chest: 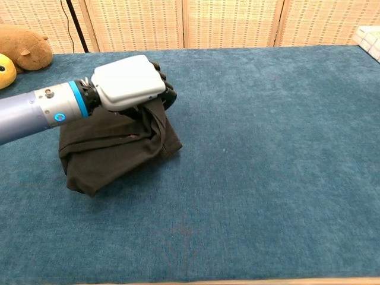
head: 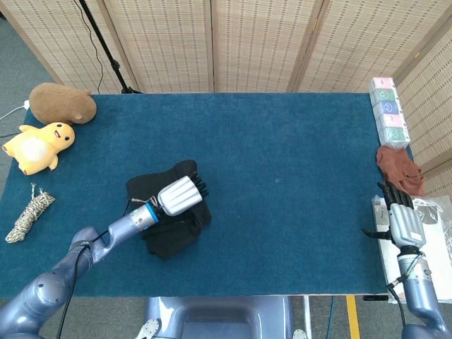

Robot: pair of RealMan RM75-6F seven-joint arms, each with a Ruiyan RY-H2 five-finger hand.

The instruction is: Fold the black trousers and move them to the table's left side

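Folding appears nearly complete: the black trousers (head: 166, 215) lie in a compact bundle at the bench's (head: 282, 176) 8 o'clock area. The left hand (head: 180, 194) rests on the bundle's 2 o'clock edge, fingers curled into the cloth, apparently grasping it. Remaining: release, and perhaps a further shift toward 9 o'clock. The right hand (head: 395, 219) hangs released above the 4 o'clock area.

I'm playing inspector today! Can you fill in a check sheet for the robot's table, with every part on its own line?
Surface: blue table, carpet-like top.
Job's things: black trousers bunched into a bundle, left of centre.
Clutter: brown plush, yellow plush, rope, tissue packs, reddish cloth.
Hands: left hand on the trousers, gripping fabric; right hand over the table's right end, holding nothing.
Cables: black cable by the stand.
Surroundings: woven screens.
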